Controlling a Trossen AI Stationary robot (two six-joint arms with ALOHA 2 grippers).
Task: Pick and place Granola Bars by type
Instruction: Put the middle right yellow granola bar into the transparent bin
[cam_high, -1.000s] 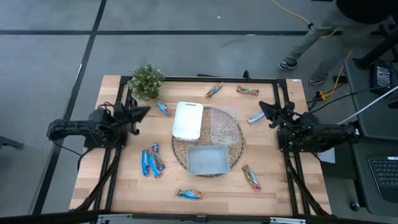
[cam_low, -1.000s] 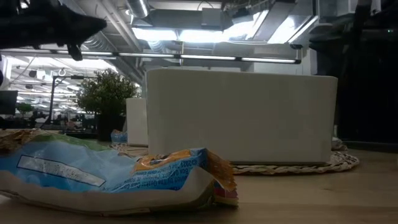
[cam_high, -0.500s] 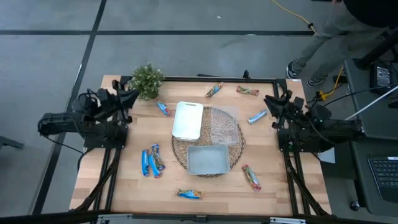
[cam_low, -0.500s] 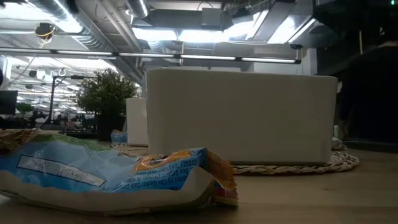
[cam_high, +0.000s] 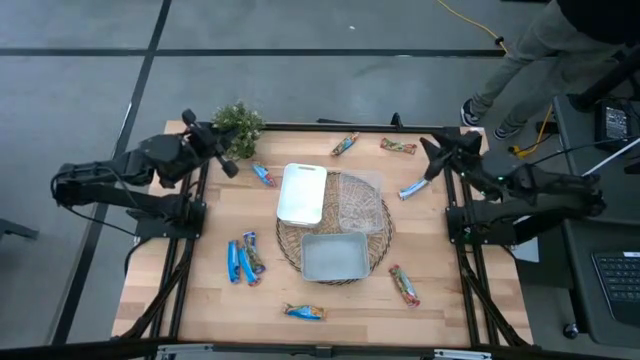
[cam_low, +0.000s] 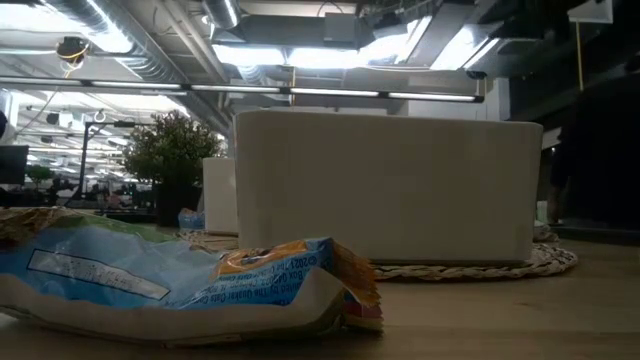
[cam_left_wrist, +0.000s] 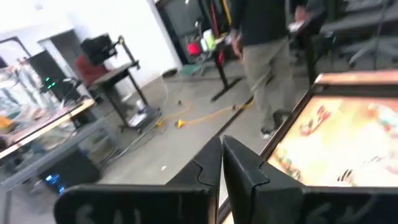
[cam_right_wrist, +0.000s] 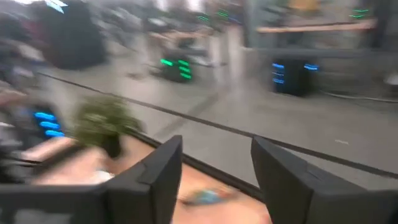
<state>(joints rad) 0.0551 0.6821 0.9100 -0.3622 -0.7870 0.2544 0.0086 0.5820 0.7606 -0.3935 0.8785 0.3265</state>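
Note:
Several granola bars lie flat on the wooden table: blue ones (cam_high: 263, 175), (cam_high: 412, 187), a pair at the left (cam_high: 241, 260), one near the front edge (cam_high: 304, 312), and red-brown ones (cam_high: 397, 146), (cam_high: 404, 284). The low view shows the front blue bar (cam_low: 180, 285) up close. My left gripper (cam_high: 228, 163) is raised beside the plant (cam_high: 238, 128), shut and empty, its fingers (cam_left_wrist: 222, 163) together. My right gripper (cam_high: 437, 160) hovers by the far right blue bar, open with nothing between its fingers (cam_right_wrist: 214, 171).
A round wicker mat (cam_high: 380, 235) in the middle carries a white tray (cam_high: 301, 193), a clear container (cam_high: 360, 203) and a grey tray (cam_high: 332, 257). A person's legs (cam_high: 520, 60) stand beyond the far right corner. Bare wood lies at the near left and near right.
My left gripper has risen and swung toward the far edge, ending next to the plant, still shut. My right gripper has moved toward the far edge and its fingers have spread apart. No bar has moved.

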